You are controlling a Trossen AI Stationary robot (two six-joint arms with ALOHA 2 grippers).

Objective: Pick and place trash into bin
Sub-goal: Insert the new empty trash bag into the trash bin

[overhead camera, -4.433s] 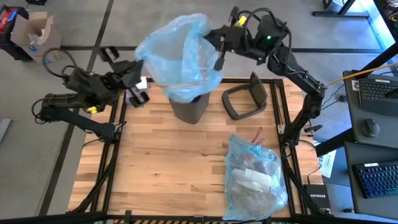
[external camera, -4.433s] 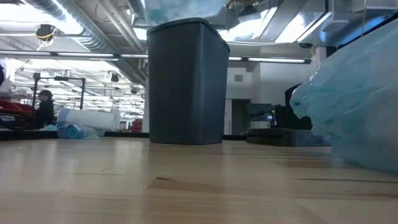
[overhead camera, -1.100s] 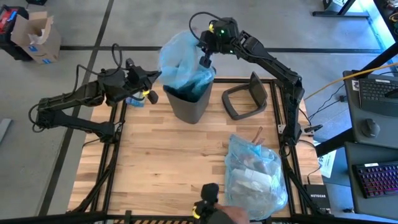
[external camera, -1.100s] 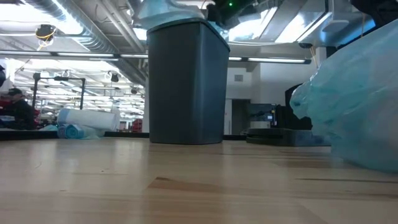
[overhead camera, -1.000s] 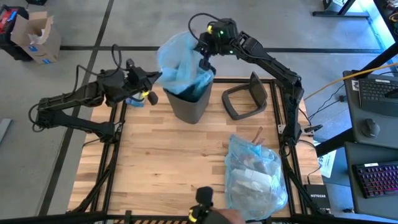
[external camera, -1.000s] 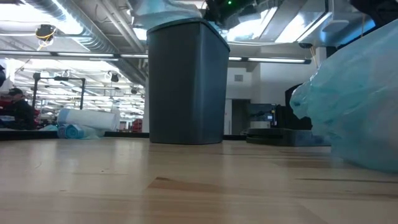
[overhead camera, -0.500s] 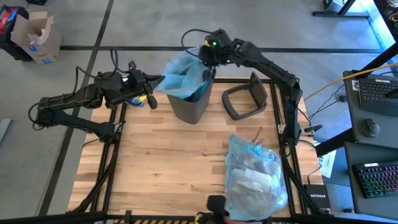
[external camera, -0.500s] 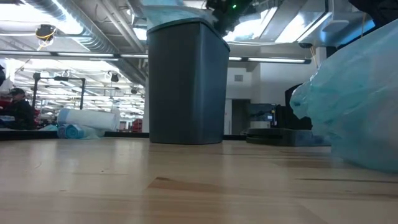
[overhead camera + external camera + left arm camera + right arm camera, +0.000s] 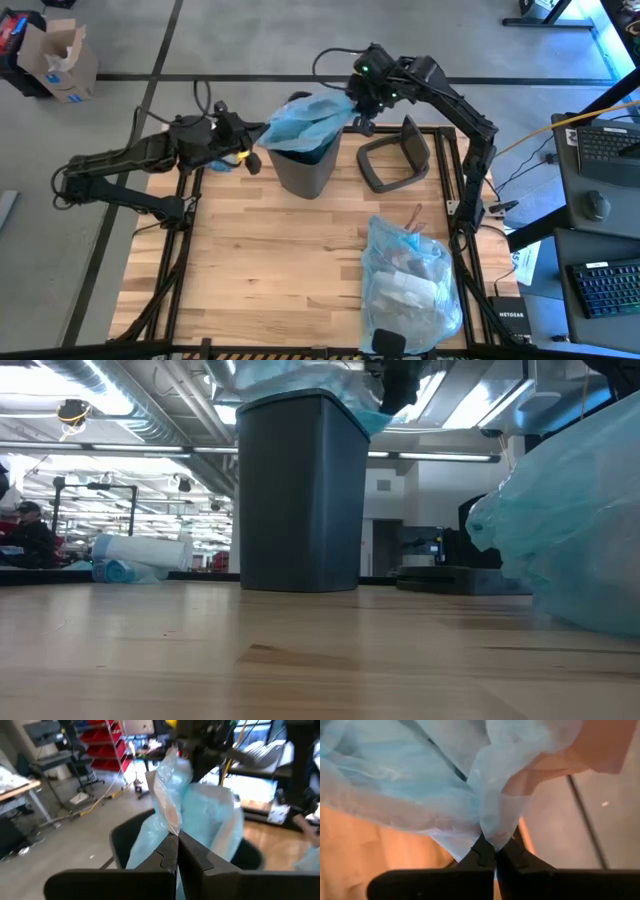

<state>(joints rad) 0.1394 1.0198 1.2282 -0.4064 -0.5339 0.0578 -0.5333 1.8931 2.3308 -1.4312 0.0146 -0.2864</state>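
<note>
Pinching light blue liner [image 9: 305, 118] w/ left claw [image 9: 258, 131] and right claw [image 9: 352, 108], both pressed tight on film. Stretching liner over bin [image 9: 306, 168] at table [image 9: 260, 260] rear edge. Lying near front-right: bagged trash [image 9: 410, 285].

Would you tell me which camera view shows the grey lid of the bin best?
The high view shows it best: the lid lies whole on the table beside the bin, on its right-arm side. In the low view it is only a dark, low shape to the right of the bin. Neither wrist view clearly shows it.
</note>
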